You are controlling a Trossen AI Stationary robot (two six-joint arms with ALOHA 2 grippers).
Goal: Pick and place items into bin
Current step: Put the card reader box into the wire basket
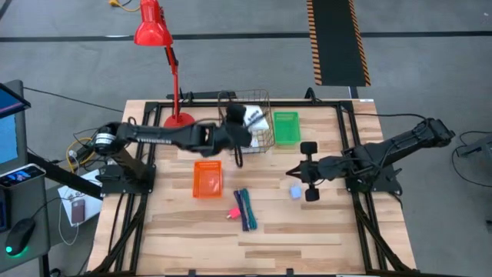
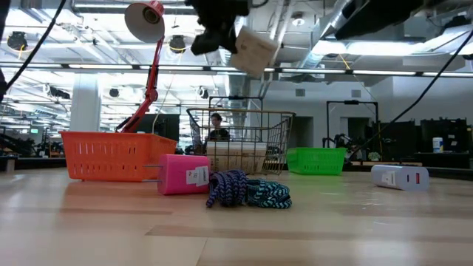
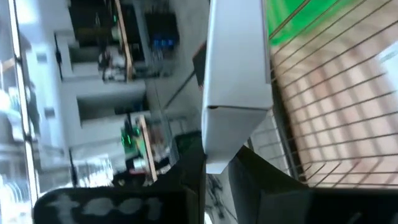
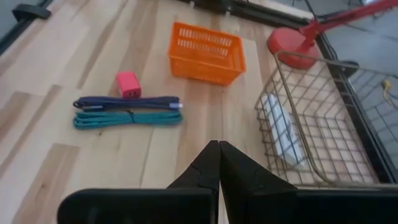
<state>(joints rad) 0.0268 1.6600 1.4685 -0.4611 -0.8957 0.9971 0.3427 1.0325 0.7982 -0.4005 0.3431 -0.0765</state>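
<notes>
Coiled cables (image 2: 247, 191), one dark blue and one teal, lie nearest the low camera, with a pink charger (image 2: 183, 174) touching them at their 9 o'clock. All three wait on the table (image 1: 307, 231) for their turn, as does a light-blue piece (image 1: 295, 192) near the right gripper (image 1: 309, 171).

The item in play is a white box (image 2: 253, 49). The left gripper (image 1: 233, 117) is clamped on one end of it, holding it high over the wire bin (image 1: 256, 131). One pale box (image 4: 281, 132) already rests inside.

Risks, as I judge them:
- The box hangs over the bin's middle, a little toward its 3 o'clock rim. Let go here, it could strike the wire edge and tumble out toward the green basket.
- The grip takes only one end, and the box sits tilted in the low view. A jolt could twist it loose early.
- A drop from this height may bounce off the box already inside.
- Lowering without care could snag a finger on the rim wires.

Pose: the left arm (image 1: 161, 137) reaches long from its base at the table's 9 o'clock side, stretched almost level toward 3 o'clock, wrist over the bin. The right arm waits at the 3 o'clock side, its fingers (image 4: 214, 163) pressed together on nothing, pointing at the table's middle. A green basket (image 1: 286, 128) stands just beside the bin at its 3 o'clock.
</notes>
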